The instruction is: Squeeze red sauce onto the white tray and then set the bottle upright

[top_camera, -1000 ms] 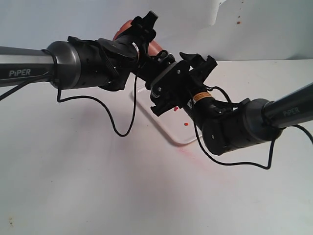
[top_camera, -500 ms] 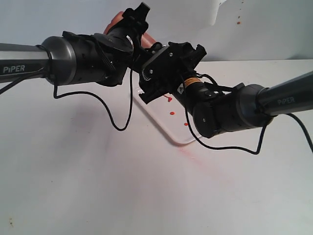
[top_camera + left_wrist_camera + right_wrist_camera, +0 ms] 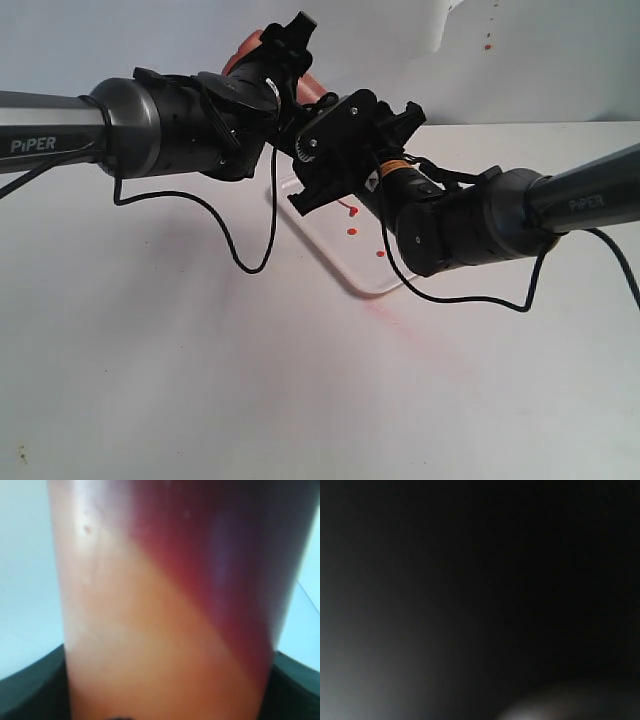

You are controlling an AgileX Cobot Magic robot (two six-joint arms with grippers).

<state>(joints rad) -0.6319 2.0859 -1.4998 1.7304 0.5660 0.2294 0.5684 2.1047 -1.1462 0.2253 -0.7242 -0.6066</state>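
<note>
Exterior looks down on table [image 3: 150, 380]; left wrist tight on bottle [image 3: 165, 605].

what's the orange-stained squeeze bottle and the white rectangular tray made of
Translucent orange-red squeeze bottle: looks like soft, smooth plastic, since the dark red sauce shows through its wall. White rectangular tray: probably glossy hard plastic, judging by its sheen and rounded corner, though the look leaves that open.
</note>
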